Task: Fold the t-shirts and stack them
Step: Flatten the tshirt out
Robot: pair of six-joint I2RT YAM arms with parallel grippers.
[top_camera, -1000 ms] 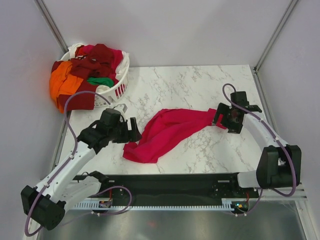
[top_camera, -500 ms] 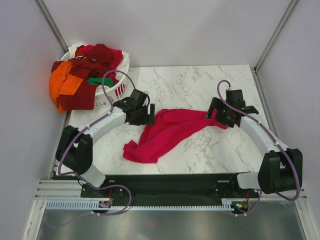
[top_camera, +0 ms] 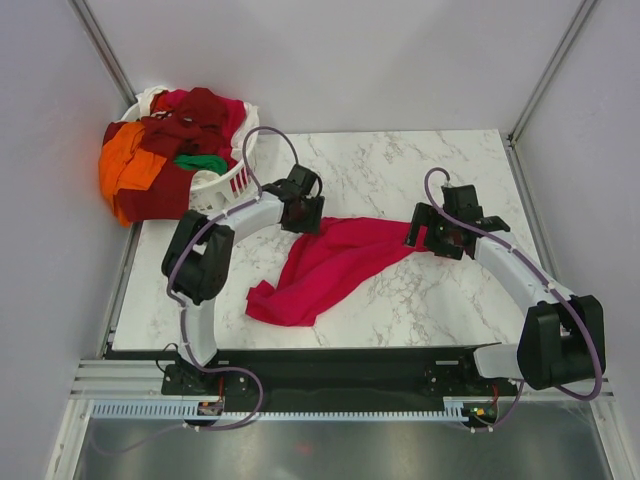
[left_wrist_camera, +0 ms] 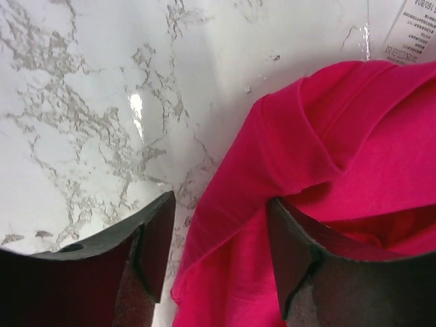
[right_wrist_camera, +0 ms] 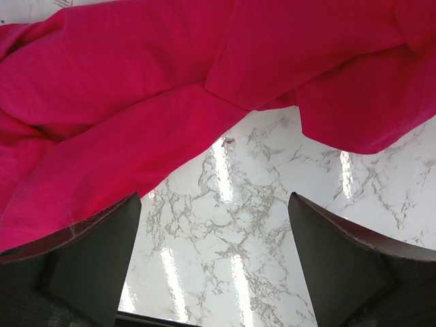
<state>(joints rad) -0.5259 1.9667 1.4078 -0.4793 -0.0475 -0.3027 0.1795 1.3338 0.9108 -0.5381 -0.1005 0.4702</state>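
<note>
Lying bunched and unfolded, the pink shirt [top_camera: 330,265] stretches in a crumpled band across the marble table [top_camera: 400,165], off to the right of the basket [top_camera: 238,182] and nearer the arms than it is; the other shirts [top_camera: 165,150], maroon, orange, green and white, are heaped in that basket and spill over its left rim.

At the end of the shirt closest to the basket, the left gripper [left_wrist_camera: 221,238] is down at the cloth with its fingers apart; a fold of the shirt's edge lies in the gap, one finger over bare marble and the other over cloth, and nothing is pinched yet; a white label [left_wrist_camera: 412,27] shows just past the fold.

At the end farthest from the basket, the right gripper [right_wrist_camera: 212,211] is spread wide and holds nothing; marble shows between its fingers, with the cloth just beyond the tips.

This looks like the spreading-out step, before any fold is made; stacking has not begun. The next move probably calls for both grippers to close on opposite edges; each should take a single layer at a hem or shoulder, not a bunch, then pull apart to lay the shirt flat.
</note>
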